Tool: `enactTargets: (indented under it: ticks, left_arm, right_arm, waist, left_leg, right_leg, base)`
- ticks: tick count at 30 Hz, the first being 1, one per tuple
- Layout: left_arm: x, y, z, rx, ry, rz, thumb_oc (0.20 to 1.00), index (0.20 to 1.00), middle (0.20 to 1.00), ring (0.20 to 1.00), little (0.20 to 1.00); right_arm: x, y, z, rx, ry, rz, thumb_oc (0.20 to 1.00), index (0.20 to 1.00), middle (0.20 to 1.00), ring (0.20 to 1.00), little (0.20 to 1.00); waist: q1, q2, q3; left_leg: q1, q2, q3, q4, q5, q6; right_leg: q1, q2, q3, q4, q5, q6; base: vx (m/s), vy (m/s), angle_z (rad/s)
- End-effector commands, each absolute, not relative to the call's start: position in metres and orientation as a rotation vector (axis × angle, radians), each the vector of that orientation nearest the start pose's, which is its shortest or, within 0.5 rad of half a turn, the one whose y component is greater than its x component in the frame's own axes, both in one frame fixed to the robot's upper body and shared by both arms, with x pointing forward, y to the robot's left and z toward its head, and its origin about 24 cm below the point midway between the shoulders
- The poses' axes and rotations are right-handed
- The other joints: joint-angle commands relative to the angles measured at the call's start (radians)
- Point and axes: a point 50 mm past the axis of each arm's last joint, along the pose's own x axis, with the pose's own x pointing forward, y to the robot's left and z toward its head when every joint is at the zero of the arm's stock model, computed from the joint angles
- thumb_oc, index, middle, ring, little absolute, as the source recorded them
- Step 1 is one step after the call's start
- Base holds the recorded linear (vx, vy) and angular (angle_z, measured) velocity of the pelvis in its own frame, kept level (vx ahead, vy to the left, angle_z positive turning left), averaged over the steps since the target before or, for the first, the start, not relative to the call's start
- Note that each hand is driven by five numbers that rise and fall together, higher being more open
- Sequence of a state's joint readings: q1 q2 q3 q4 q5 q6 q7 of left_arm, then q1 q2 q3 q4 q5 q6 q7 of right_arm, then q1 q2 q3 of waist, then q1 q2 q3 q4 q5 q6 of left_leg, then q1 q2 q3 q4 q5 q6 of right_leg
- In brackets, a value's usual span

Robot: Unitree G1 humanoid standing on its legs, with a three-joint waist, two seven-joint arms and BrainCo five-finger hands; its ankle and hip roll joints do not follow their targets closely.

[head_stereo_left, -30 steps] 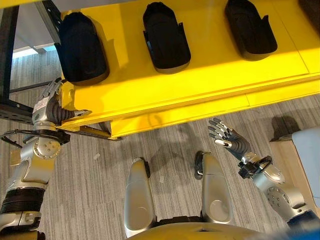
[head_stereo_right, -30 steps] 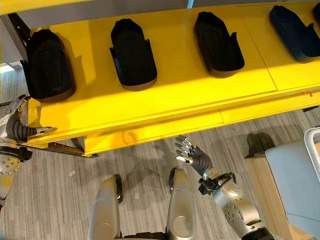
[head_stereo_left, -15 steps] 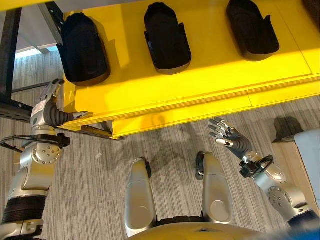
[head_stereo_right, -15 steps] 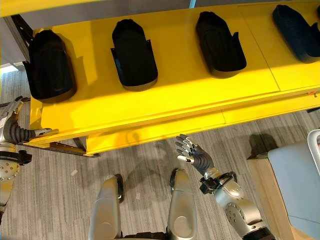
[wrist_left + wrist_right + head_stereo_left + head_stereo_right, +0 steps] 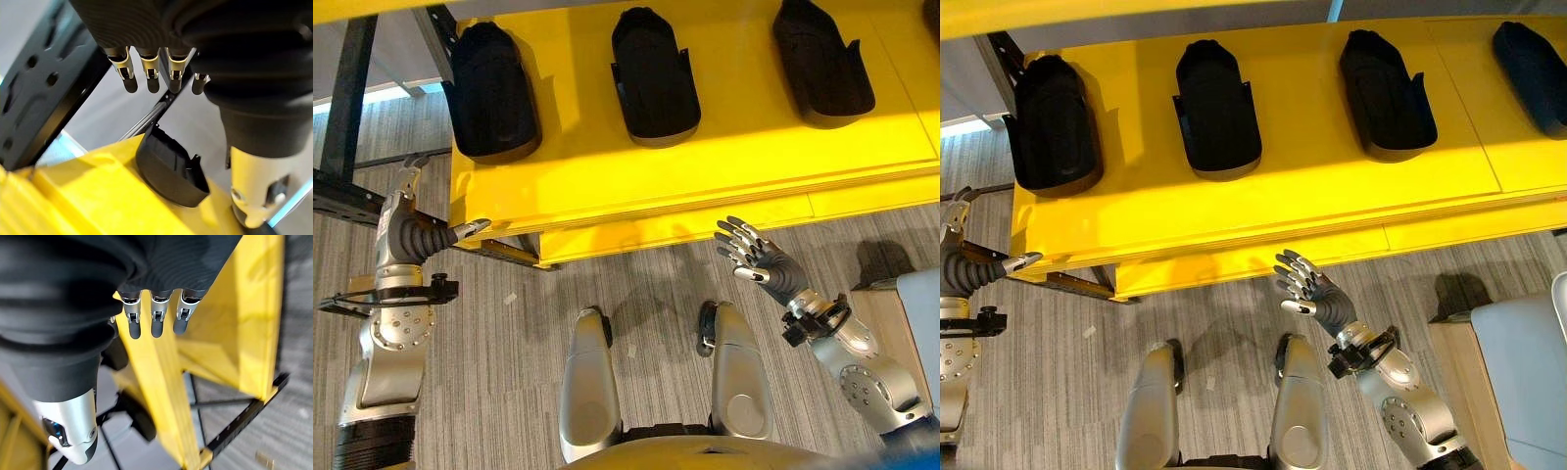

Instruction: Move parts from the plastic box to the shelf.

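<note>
Several black moulded parts lie in a row on the yellow shelf [image 5: 724,147]: one at the left end [image 5: 494,93], one in the middle [image 5: 656,64], one further right [image 5: 822,59] and another at the far right [image 5: 1533,59]. My left hand [image 5: 411,230] hangs open and empty beside the shelf's left front corner, thumb pointing toward it. The left wrist view shows its straight fingers [image 5: 149,73] above the left-end part [image 5: 168,169]. Below the shelf's front edge, my right hand [image 5: 1312,294] is open and empty, its fingers [image 5: 154,318] spread.
A pale blue-grey plastic box [image 5: 1528,372] stands at the right edge, on a brown surface [image 5: 1449,362]. A black metal upright [image 5: 347,108] of the rack stands left of the shelf. Grey striped carpet [image 5: 636,284] lies below the shelf.
The view has shifted a little to the left. My right hand has risen slightly toward the shelf's front edge. My left hand has drawn a little away from the shelf corner.
</note>
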State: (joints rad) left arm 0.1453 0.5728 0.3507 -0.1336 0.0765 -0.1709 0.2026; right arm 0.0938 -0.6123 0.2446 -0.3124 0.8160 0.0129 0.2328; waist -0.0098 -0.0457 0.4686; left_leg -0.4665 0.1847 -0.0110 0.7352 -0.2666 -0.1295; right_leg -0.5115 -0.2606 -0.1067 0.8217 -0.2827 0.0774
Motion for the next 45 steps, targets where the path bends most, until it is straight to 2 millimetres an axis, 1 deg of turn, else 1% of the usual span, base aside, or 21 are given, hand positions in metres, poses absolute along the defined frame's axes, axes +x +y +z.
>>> enactTargets:
  ticks: [1,4,5,6,7,10,12,14,16,18,19,20,22,24,26,27,31,37,40,42,45]
  left_arm:
    - [0.197,0.294,0.152,0.549,-0.465,0.309,1.0,1.0,1.0,1.0,1.0]
    - [0.198,0.286,0.15,0.498,-0.474,0.26,1.0,1.0,1.0,1.0,1.0]
    - [0.199,0.281,0.145,0.425,-0.473,0.225,1.0,1.0,1.0,1.0,1.0]
    - [0.199,0.281,0.146,0.424,-0.474,0.225,1.0,1.0,1.0,1.0,1.0]
    - [0.2,0.274,0.138,0.335,-0.453,0.188,1.0,1.0,1.0,1.0,1.0]
    - [0.2,0.272,0.136,0.317,-0.451,0.18,1.0,1.0,1.0,1.0,1.0]
    - [0.202,0.267,0.133,0.276,-0.454,0.17,1.0,1.0,1.0,1.0,1.0]
    - [0.203,0.265,0.131,0.255,-0.447,0.161,1.0,1.0,1.0,1.0,1.0]
    - [0.203,0.26,0.134,0.262,-0.463,0.135,1.0,1.0,1.0,1.0,1.0]
    - [0.206,0.256,0.132,0.202,-0.459,0.113,1.0,1.0,1.0,1.0,1.0]
    - [0.206,0.256,0.133,0.202,-0.46,0.113,1.0,1.0,1.0,1.0,1.0]
    - [0.207,0.253,0.132,0.188,-0.46,0.099,1.0,1.0,1.0,1.0,1.0]
    - [0.208,0.251,0.134,0.186,-0.468,0.088,1.0,1.0,1.0,1.0,1.0]
    - [0.211,0.245,0.137,0.183,-0.481,0.067,1.0,1.0,1.0,1.0,1.0]
    - [0.211,0.245,0.139,0.185,-0.486,0.062,1.0,1.0,1.0,1.0,1.0]
    - [0.212,0.243,0.14,0.184,-0.491,0.056,1.0,1.0,1.0,1.0,1.0]
    - [0.213,0.241,0.144,0.187,-0.507,0.04,1.0,1.0,1.0,1.0,1.0]
    - [0.216,0.237,0.151,0.18,-0.545,0.037,1.0,1.0,1.0,1.0,1.0]
    - [0.215,0.237,0.152,0.177,-0.553,0.041,1.0,1.0,1.0,1.0,1.0]
    - [0.215,0.237,0.153,0.185,-0.562,0.047,1.0,1.0,1.0,1.0,1.0]
    - [0.216,0.236,0.154,0.173,-0.57,0.051,1.0,1.0,1.0,1.0,1.0]
  right_arm:
    - [0.214,-0.156,0.113,0.324,-0.158,0.665,1.0,1.0,1.0,1.0,1.0]
    - [0.213,-0.153,0.122,0.324,-0.194,0.694,1.0,1.0,1.0,1.0,1.0]
    - [0.212,-0.148,0.128,0.332,-0.223,0.725,1.0,1.0,1.0,1.0,1.0]
    - [0.212,-0.148,0.128,0.332,-0.223,0.725,1.0,1.0,1.0,1.0,1.0]
    - [0.214,-0.141,0.136,0.34,-0.261,0.746,1.0,1.0,1.0,1.0,1.0]
    - [0.216,-0.139,0.138,0.342,-0.276,0.752,1.0,1.0,1.0,1.0,1.0]
    - [0.227,-0.126,0.149,0.352,-0.342,0.755,1.0,1.0,1.0,1.0,1.0]
    - [0.232,-0.121,0.151,0.355,-0.353,0.754,1.0,1.0,1.0,1.0,1.0]
    - [0.248,-0.109,0.161,0.364,-0.408,0.719,1.0,1.0,1.0,1.0,1.0]
    - [0.261,-0.097,0.166,0.379,-0.423,0.696,1.0,1.0,1.0,1.0,1.0]
    - [0.261,-0.097,0.166,0.379,-0.424,0.696,1.0,1.0,1.0,1.0,1.0]
    - [0.272,-0.086,0.172,0.391,-0.447,0.675,1.0,1.0,1.0,1.0,1.0]
    - [0.277,-0.082,0.176,0.395,-0.463,0.654,1.0,1.0,1.0,1.0,1.0]
    - [0.29,-0.069,0.186,0.41,-0.484,0.613,1.0,1.0,1.0,1.0,1.0]
    - [0.293,-0.069,0.192,0.4,-0.508,0.604,1.0,1.0,1.0,1.0,1.0]
    - [0.3,-0.062,0.2,0.411,-0.52,0.585,1.0,1.0,1.0,1.0,1.0]
    - [0.311,-0.052,0.211,0.405,-0.534,0.552,1.0,1.0,1.0,1.0,1.0]
    - [0.328,-0.047,0.236,0.403,-0.585,0.469,1.0,1.0,1.0,1.0,1.0]
    - [0.332,-0.05,0.241,0.385,-0.604,0.43,1.0,1.0,1.0,1.0,1.0]
    - [0.336,-0.054,0.25,0.355,-0.637,0.378,1.0,1.0,1.0,1.0,1.0]
    - [0.337,-0.054,0.256,0.339,-0.658,0.364,1.0,1.0,1.0,1.0,1.0]
  waist:
    - [0.014,-0.033,-0.064]
    - [0.016,-0.037,-0.062]
    - [0.02,-0.041,-0.058]
    - [0.019,-0.041,-0.059]
    - [0.025,-0.044,-0.054]
    - [0.027,-0.044,-0.054]
    - [0.04,-0.043,-0.054]
    - [0.043,-0.043,-0.055]
    - [0.059,-0.038,-0.052]
    - [0.071,-0.034,-0.051]
    - [0.07,-0.035,-0.053]
    - [0.088,-0.028,-0.051]
    - [0.095,-0.026,-0.051]
    - [0.121,-0.019,-0.045]
    - [0.125,-0.018,-0.047]
    - [0.142,-0.014,-0.039]
    - [0.164,-0.01,-0.034]
    - [0.197,-0.001,-0.024]
    - [0.203,0.001,-0.019]
    - [0.208,0.003,-0.015]
    - [0.209,0.004,-0.014]
  left_leg:
    - [-0.034,-0.02,0.019,-0.071,0.105,0.055]
    - [-0.031,-0.022,0.017,-0.079,0.114,0.055]
    - [-0.02,-0.022,0.015,-0.083,0.11,0.055]
    - [-0.022,-0.022,0.015,-0.087,0.115,0.056]
    - [-0.013,-0.023,0.013,-0.084,0.11,0.056]
    - [-0.009,-0.023,0.012,-0.086,0.11,0.056]
    - [-0.003,-0.026,0.01,-0.089,0.11,0.058]
    - [-0.005,-0.028,0.008,-0.093,0.116,0.059]
    - [0.002,-0.032,0.005,-0.092,0.111,0.062]
    - [0.0,-0.038,0.002,-0.094,0.113,0.065]
    - [-0.002,-0.038,0.002,-0.098,0.119,0.065]
    - [-0.004,-0.045,-0.003,-0.092,0.114,0.068]
    - [-0.009,-0.048,-0.006,-0.094,0.119,0.07]
    - [-0.016,-0.056,-0.014,-0.084,0.114,0.075]
    - [-0.022,-0.059,-0.016,-0.088,0.119,0.076]
    - [-0.026,-0.064,-0.021,-0.08,0.114,0.079]
    - [-0.037,-0.074,-0.029,-0.083,0.12,0.083]
    - [-0.06,-0.091,-0.044,-0.073,0.12,0.089]
    - [-0.063,-0.093,-0.046,-0.066,0.113,0.089]
    - [-0.071,-0.095,-0.046,-0.061,0.112,0.092]
    - [-0.076,-0.096,-0.047,-0.064,0.117,0.093]
  right_leg:
    - [0.06,-0.034,0.052,-0.096,0.064,0.045]
    - [0.066,-0.035,0.049,-0.102,0.071,0.046]
    - [0.076,-0.038,0.046,-0.103,0.067,0.048]
    - [0.074,-0.037,0.046,-0.107,0.072,0.047]
    - [0.085,-0.039,0.043,-0.106,0.067,0.049]
    - [0.089,-0.04,0.042,-0.108,0.067,0.05]
    - [0.099,-0.042,0.036,-0.113,0.068,0.053]
    - [0.1,-0.043,0.033,-0.117,0.074,0.053]
    - [0.111,-0.048,0.027,-0.117,0.071,0.055]
    - [0.113,-0.051,0.023,-0.119,0.073,0.056]
    - [0.11,-0.051,0.023,-0.122,0.078,0.056]
    - [0.116,-0.055,0.017,-0.117,0.073,0.056]
    - [0.114,-0.056,0.014,-0.12,0.077,0.056]
    - [0.119,-0.064,0.002,-0.117,0.073,0.058]
    - [0.116,-0.065,-0.001,-0.121,0.078,0.057]
    - [0.122,-0.069,-0.008,-0.118,0.073,0.058]
    - [0.124,-0.071,-0.021,-0.13,0.082,0.058]
    - [0.131,-0.08,-0.04,-0.138,0.083,0.058]
    - [0.134,-0.082,-0.043,-0.137,0.08,0.06]
    - [0.13,-0.083,-0.046,-0.136,0.081,0.059]
    - [0.124,-0.082,-0.047,-0.14,0.087,0.058]
  base:
    - [-0.02,-0.017,0.09]
    - [-0.01,-0.01,0.07]
    - [-0.02,-0.004,0.08]
    - [-0.01,-0.012,0.07]
    - [-0.02,-0.005,0.04]
    - [0.0,0.0,0.03]
    - [0.0,-0.001,0.06]
    - [-0.01,-0.001,0.1]
    - [0.0,0.003,0.1]
    - [-0.02,0.007,0.07]
    - [-0.01,0.003,0.06]
    - [-0.01,0.006,0.05]
    - [-0.02,0.01,0.13]
    - [-0.02,0.012,0.23]
    - [-0.01,0.01,0.22]
    - [-0.01,0.007,0.12]
    - [-0.02,0.013,0.06]
    - [0.0,0.018,0.13]
    - [0.01,0.017,0.14]
    - [0.0,0.018,0.07]
    - [0.0,0.0,0.0]
